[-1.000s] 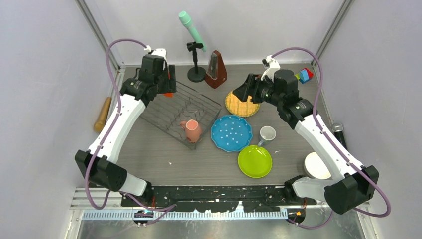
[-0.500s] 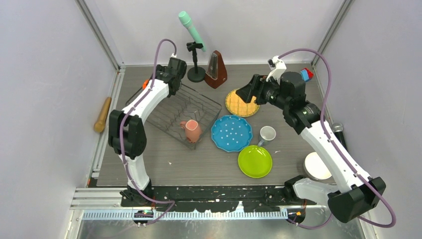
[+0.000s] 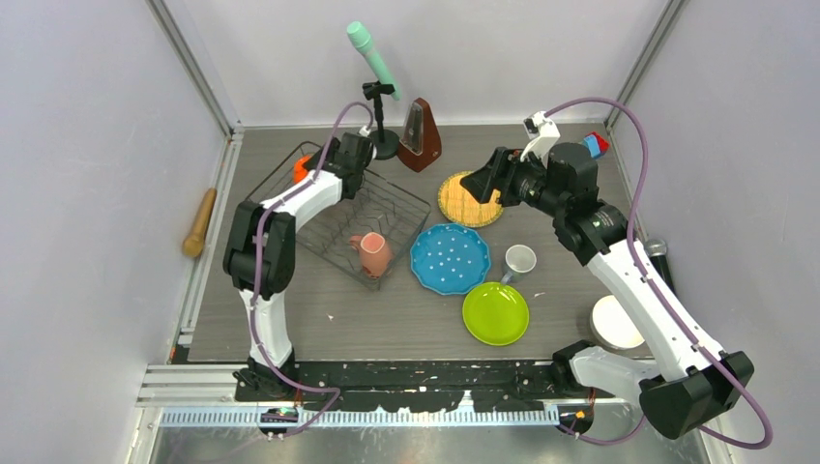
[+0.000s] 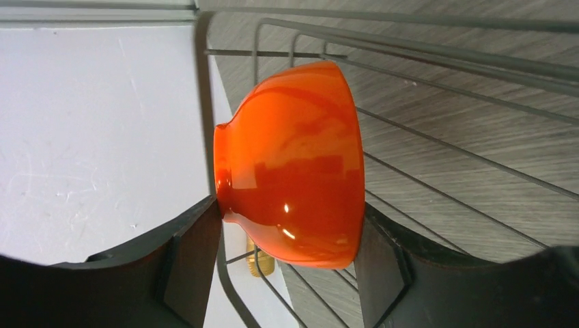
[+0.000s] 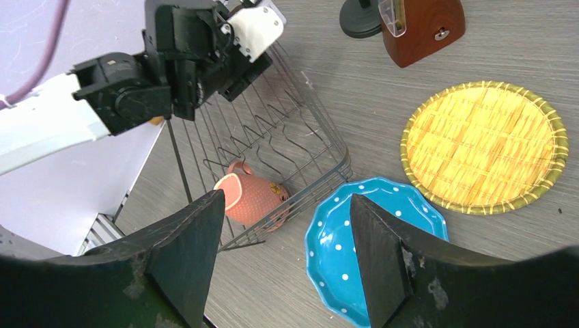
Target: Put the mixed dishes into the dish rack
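Note:
My left gripper is shut on the orange bowl, tipped on its side over the far left corner of the dish rack; both fingers press on it. The pinkish-tan mug lies inside the rack's near corner. My right gripper hangs open above the yellow woven plate, with nothing between its fingers. On the table lie the blue dotted plate, lime-green plate, small grey mug and white bowl.
A brown metronome and a black microphone stand with a mint-green microphone stand behind the rack. A wooden handle lies off the table's left edge. Coloured blocks sit at the far right corner.
My left arm has folded back, lowering the orange bowl towards the rack's far left corner. My right gripper has shifted slightly up and right.

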